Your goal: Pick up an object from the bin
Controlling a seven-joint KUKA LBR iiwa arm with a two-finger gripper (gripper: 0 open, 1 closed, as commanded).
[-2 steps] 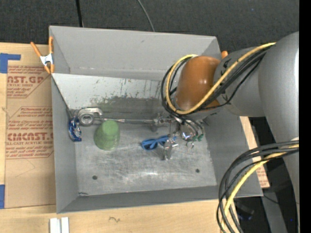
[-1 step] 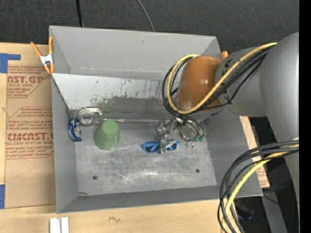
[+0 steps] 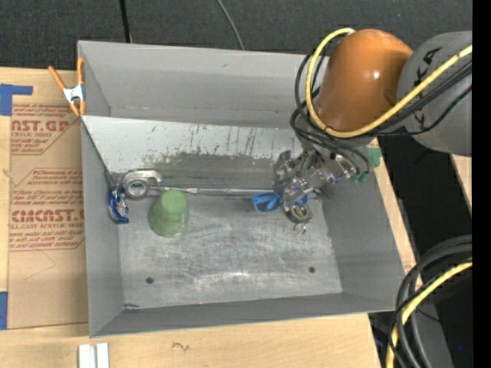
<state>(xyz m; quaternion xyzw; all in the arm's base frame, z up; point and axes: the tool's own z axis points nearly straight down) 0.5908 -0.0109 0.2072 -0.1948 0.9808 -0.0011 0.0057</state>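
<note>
four loose things lie on the floor of the grey bin [image 3: 230,259], and the one nearest your claw [image 3: 298,205] is a small blue piece [image 3: 266,202]. it sits well to the right of the green cup [image 3: 169,213], a little higher in the view than the cup, and just beside the claw on the side facing the cup; you cannot tell whether the two touch. a long silver rod [image 3: 215,192] with a ring at one end runs from just above the cup out to the right, ending by the small blue piece. a blue clip-like thing [image 3: 116,204] lies just left of the cup, by the bin's wall. the claw hangs low over the bin floor, far right of the cup. you cannot tell how far open it is, nor whether it has hold of anything.
</note>
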